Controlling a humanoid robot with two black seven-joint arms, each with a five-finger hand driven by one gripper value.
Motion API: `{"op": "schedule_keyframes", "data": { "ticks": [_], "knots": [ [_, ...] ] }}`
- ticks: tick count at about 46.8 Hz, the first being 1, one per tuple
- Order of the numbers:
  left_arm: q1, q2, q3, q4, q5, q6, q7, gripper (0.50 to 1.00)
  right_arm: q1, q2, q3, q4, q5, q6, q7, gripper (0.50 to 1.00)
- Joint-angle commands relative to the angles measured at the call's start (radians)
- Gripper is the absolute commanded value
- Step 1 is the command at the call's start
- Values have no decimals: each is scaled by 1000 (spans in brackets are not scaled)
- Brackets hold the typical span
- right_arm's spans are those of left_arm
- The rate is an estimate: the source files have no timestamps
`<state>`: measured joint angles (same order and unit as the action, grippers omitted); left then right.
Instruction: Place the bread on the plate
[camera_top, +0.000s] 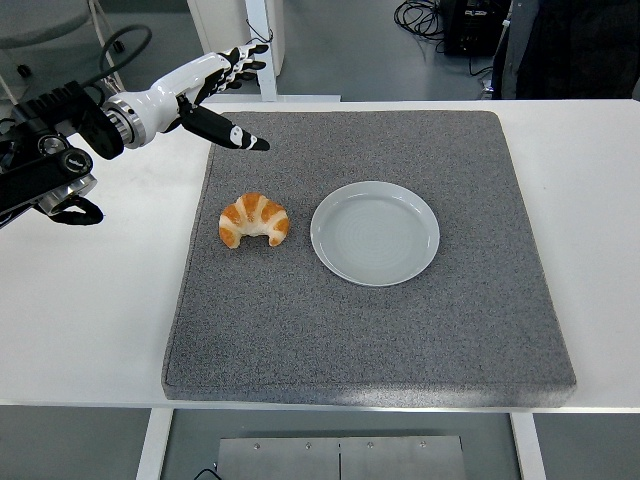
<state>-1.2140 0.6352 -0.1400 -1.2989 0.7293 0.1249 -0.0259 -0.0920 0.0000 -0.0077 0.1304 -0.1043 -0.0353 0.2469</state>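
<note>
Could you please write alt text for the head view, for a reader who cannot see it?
A croissant lies on a grey mat just left of an empty pale plate, on a white table. The left robot hand, fingers spread and empty, hovers over the mat's far left corner.

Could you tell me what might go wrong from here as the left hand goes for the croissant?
The left hand is open above the far left corner of the grey mat, not yet over the croissant. A poor grasp could crush it or push it along the mat. The croissant lies close beside the plate, so a sideways nudge might knock it against the rim.
</note>
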Motion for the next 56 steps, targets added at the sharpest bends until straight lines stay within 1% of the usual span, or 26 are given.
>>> {"op": "schedule_keyframes", "data": {
  "ticks": [1, 7, 13, 17, 25, 30, 34, 41, 46, 56],
  "knots": [
    [1, 8, 22, -25, 48, 9, 12, 995, 0, 0, 0, 0, 0, 0, 0, 1000],
    [1, 8, 66, -40, 143, 32, 46, 993, 0, 0, 0, 0, 0, 0, 0, 1000],
    [4, 8, 112, -65, 257, 71, 43, 992, 0, 0, 0, 0, 0, 0, 0, 1000],
    [7, 3, 145, -65, 305, 76, 43, 990, 0, 0, 0, 0, 0, 0, 0, 1000],
    [7, -5, 201, -65, 320, 78, 43, 986, 1, 0, 0, 0, 0, 0, 0, 1000],
    [7, -11, 212, -65, 352, 79, 44, 984, 1, 0, 0, 0, 0, 0, 0, 1000],
    [13, -26, 215, -57, 377, 108, 46, 992, 0, 0, 0, 0, 0, 0, -1, 1000],
    [16, -38, 249, -51, 392, 134, 46, 993, 0, 0, 0, 0, 0, 0, 0, 1000],
    [19, -55, 287, -23, 423, 177, 44, 992, 0, 0, 0, 0, 0, 0, 0, 1000],
    [42, -63, 303, 29, 467, 200, 41, 992, 1, 0, 0, 0, 0, 0, 0, 1000]
  ]
}}
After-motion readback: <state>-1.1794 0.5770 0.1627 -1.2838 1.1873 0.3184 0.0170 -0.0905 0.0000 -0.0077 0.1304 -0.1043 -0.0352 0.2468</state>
